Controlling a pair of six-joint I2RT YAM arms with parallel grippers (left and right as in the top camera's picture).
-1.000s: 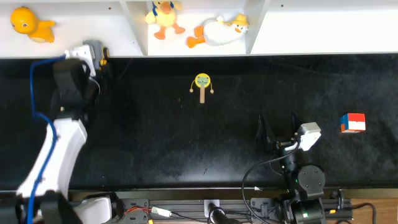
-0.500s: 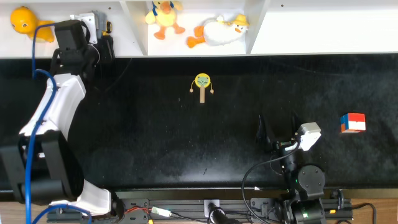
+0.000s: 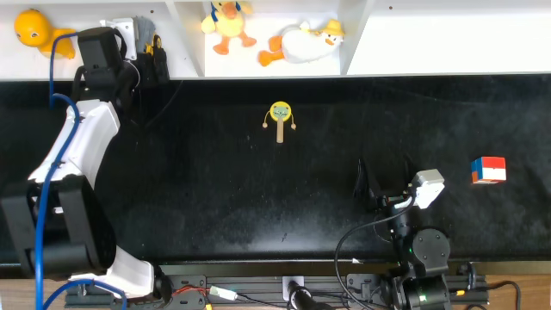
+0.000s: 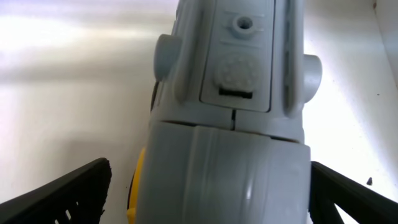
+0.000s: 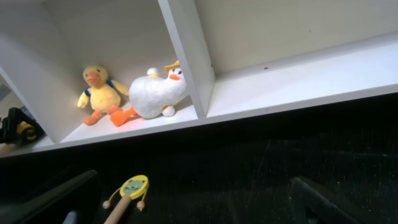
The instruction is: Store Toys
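Grey plastic toy [image 4: 230, 124], with a yellow part showing at its side, sits right at the left gripper [image 3: 146, 47] inside the left compartment of the white shelf [image 3: 430, 52]. The left arm is stretched up the left side of the black mat [image 3: 215, 198]. The open jaws merely flank the toy and do not clamp it. A yellow duck [image 3: 41, 33] lies in the same compartment, apart from the gripper and toward the shelf's outer end. In the middle compartment a yellow plush duckling [image 3: 228, 21] sits just beside a white plush goose [image 3: 303, 43]. On the mat in front of that compartment lies a small rattle drum [image 3: 280, 116] on a wooden stick, its handle pointing toward the arms' bases. A multicoloured cube [image 3: 488, 170] rests near the mat's right edge. The right gripper [image 3: 383, 182] is over the mat near its own base, well apart from both drum and cube, its jaws spread wide and holding nothing.
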